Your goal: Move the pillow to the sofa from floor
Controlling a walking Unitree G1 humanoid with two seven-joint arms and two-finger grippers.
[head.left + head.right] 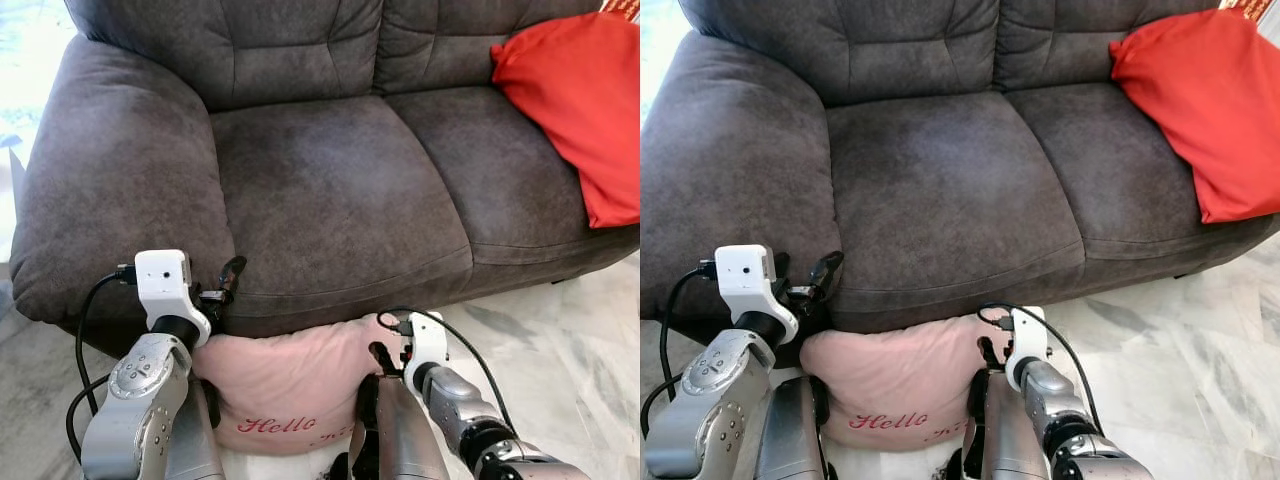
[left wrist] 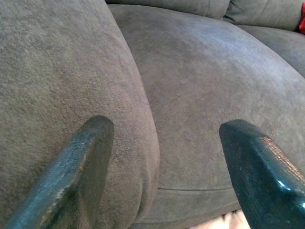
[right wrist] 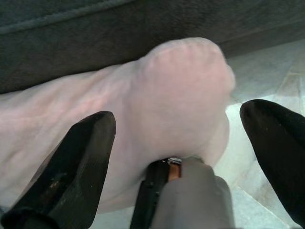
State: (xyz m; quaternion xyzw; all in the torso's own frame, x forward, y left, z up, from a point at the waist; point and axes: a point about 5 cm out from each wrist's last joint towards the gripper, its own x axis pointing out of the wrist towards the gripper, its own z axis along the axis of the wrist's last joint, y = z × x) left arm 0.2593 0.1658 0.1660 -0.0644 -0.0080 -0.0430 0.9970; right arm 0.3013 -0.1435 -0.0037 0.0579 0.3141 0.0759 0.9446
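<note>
Now approach step is judged in hand; pink pillow (image 1: pixel 285 385) is seen on floor (image 1: pixel 560 330), against sofa (image 1: pixel 330 190) front. Left gripper (image 2: pixel 164 167) is spread wide, empty, before sofa armrest. Right gripper (image 3: pixel 190 143) is spread around pillow corner, not clenched. Next: closing, lifting onto seat. Count: one pink pillow, one red pillow (image 1: pixel 580 100), two grippers.

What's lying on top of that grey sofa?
A red cushion lies on the right seat of the sofa. What it covers there cannot be seen. The pink pillow is not on it yet, resting low against the sofa's front.
</note>
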